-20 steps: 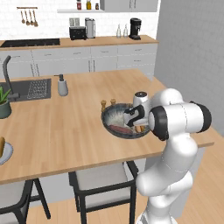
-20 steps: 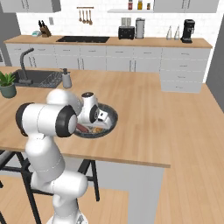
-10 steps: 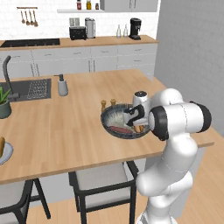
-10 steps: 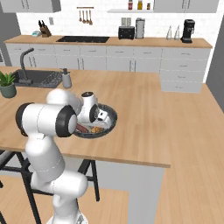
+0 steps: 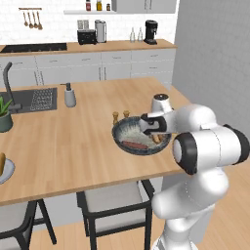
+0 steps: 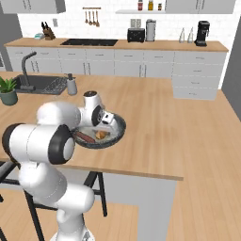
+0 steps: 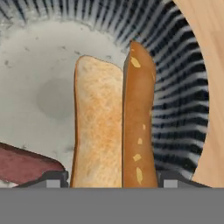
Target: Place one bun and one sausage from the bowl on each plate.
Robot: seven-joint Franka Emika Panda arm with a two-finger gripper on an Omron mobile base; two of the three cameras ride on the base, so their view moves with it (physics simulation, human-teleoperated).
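Now the pincer [image 7: 108, 179] has narrowed, apparently pinching the bun [image 7: 113, 127] in the bowl [image 7: 183, 87].

Bowl [image 5: 128, 133] on wooden counter [image 5: 73, 141]

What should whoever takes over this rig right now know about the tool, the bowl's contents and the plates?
Tool: down inside the dark bowl, fingers on either side of a bun; appears shut on it, already lifting it.
A sausage lies in the bowl beside the bun.
One plate's edge shows at the counter's far left with something pale brown on it, hard to identify.
Left: finish lifting the bun, carry it to a plate, then continue until each plate has one bun and one sausage.
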